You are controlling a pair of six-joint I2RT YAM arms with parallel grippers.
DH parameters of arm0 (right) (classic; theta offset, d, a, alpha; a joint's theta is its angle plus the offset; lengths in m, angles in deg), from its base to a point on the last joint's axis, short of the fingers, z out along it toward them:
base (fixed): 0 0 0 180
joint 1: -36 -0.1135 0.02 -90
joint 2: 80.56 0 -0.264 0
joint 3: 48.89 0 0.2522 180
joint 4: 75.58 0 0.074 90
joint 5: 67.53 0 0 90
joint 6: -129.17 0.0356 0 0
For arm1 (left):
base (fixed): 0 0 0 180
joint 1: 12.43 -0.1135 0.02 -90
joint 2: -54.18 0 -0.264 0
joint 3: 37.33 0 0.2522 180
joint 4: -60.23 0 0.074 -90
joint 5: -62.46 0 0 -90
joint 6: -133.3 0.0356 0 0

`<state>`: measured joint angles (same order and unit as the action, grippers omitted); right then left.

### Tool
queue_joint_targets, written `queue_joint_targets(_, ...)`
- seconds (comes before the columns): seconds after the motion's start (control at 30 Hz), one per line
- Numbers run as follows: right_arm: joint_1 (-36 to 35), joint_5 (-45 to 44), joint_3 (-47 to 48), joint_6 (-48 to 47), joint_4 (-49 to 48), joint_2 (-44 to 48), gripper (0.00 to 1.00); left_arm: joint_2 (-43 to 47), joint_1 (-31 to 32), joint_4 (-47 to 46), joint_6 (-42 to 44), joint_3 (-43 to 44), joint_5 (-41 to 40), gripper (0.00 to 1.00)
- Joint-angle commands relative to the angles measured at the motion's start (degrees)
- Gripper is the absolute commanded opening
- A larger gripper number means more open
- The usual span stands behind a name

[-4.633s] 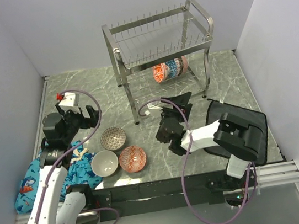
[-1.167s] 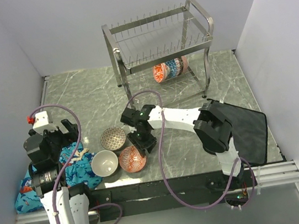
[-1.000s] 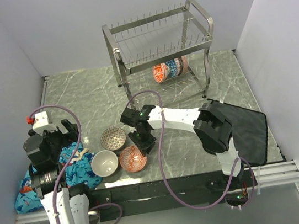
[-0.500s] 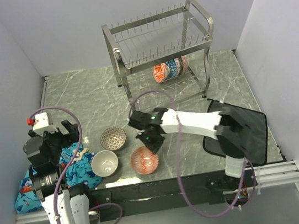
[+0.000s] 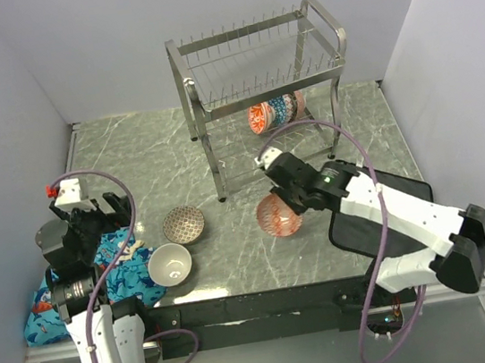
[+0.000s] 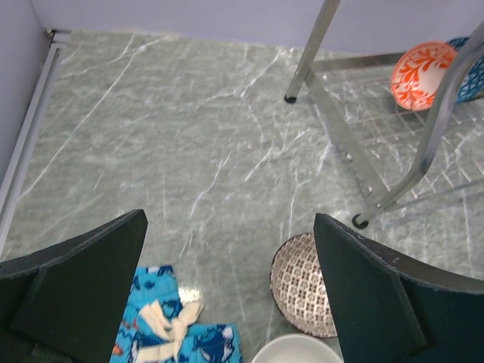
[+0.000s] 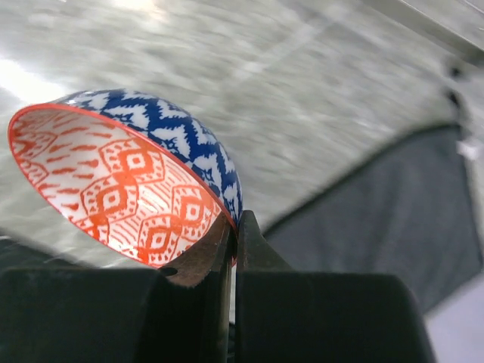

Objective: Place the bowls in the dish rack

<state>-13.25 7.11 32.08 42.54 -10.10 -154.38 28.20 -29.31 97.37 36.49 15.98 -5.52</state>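
My right gripper is shut on the rim of the red-orange bowl, whose outside is blue and white. It holds the bowl tilted above the table, in front of the dish rack. Three bowls stand on edge in the rack's lower tier: an orange-patterned one, a blue one and a pinkish one. On the table sit a brown-grey patterned bowl and a cream-white bowl. My left gripper hangs open to the left of the brown-grey bowl, holding nothing.
A blue fish-print cloth lies at the near left under the left arm. A black mat lies at the near right under the right arm. The rack's front leg stands just beyond the brown-grey bowl. Walls close the table on three sides.
My right gripper closed on the red-orange bowl's rim, lifted it off the table beside the cream-white bowl and carried it right, toward the rack's front. The left arm has moved a short way left.
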Motion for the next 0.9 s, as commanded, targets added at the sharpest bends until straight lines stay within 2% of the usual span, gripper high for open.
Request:
queue_joint_targets(0.0,2.05,-14.94,-4.44,-2.32,-3.64,5.61,0.00,-2.32,0.45,-7.02,-1.89,0.00,1.98,0.99)
queue_joint_targets(0.13,3.46,-28.48,-10.58,-7.49,-12.84,6.50,0.00,-3.82,0.45,-8.70,-3.21,0.18,1.71,0.99)
queue_joint_targets(0.17,3.55,-34.77,-11.38,-10.81,-15.31,6.41,0.00,-3.82,0.54,-9.05,-3.39,-0.08,1.54,0.99)
queue_joint_targets(0.27,3.55,-41.48,-12.88,-17.93,-24.80,5.53,0.00,-3.12,0.45,-9.05,-4.00,-0.61,0.92,0.99)
queue_joint_targets(0.5,3.55,-49.06,-15.34,-32.02,-42.14,2.38,0.00,-1.80,-0.25,-7.12,-4.35,-1.67,0.92,0.99)
queue_joint_targets(0.67,4.78,-52.23,-13.41,-38.69,-50.12,-2.80,0.00,-0.66,-0.26,-5.27,-3.30,-1.32,0.39,0.99)
queue_joint_targets(0.8,5.92,-54.78,-10.17,-45.11,-60.31,-7.64,0.00,-0.57,-0.34,-5.27,-3.47,-2.19,0.74,1.00)
queue_joint_targets(0.87,7.06,-55.74,-8.58,-47.49,-61.56,-10.36,0.00,-0.65,-0.34,-5.71,-3.74,-2.63,0.92,0.99)
